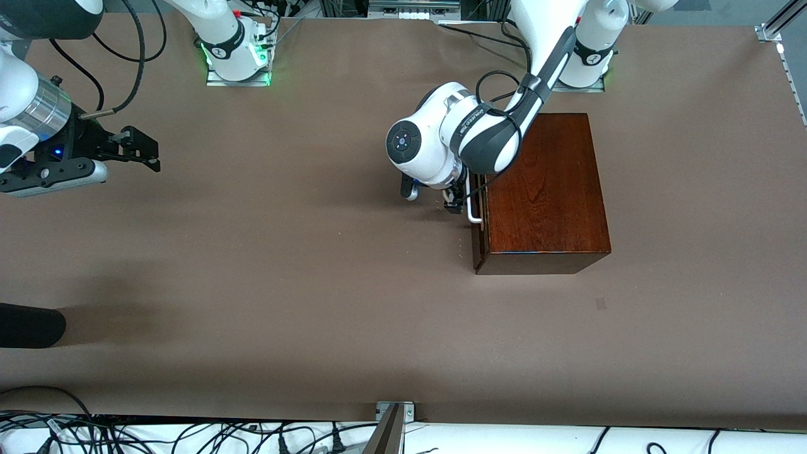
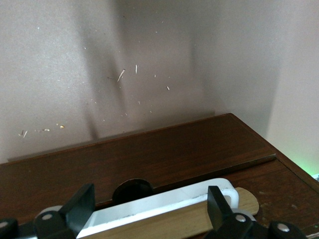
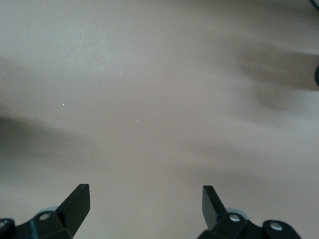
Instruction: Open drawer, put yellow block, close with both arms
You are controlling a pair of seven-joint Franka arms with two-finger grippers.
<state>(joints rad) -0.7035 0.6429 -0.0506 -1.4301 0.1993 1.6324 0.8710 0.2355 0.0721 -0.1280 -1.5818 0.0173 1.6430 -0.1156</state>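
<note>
The dark reddish-brown wooden box stands toward the left arm's end of the table. Its drawer front faces the table's middle and looks shut or nearly shut. The white bar handle sticks out from it. My left gripper is open at the handle. In the left wrist view the handle lies between the two black fingers, and the left gripper is not closed on it. My right gripper is open and empty, up over bare table at the right arm's end; it also shows in the right wrist view. The yellow block is out of view.
A black rounded object pokes in over the table at the right arm's end, nearer the front camera. Cables run along the table's front edge. A metal bracket sits at the middle of that edge.
</note>
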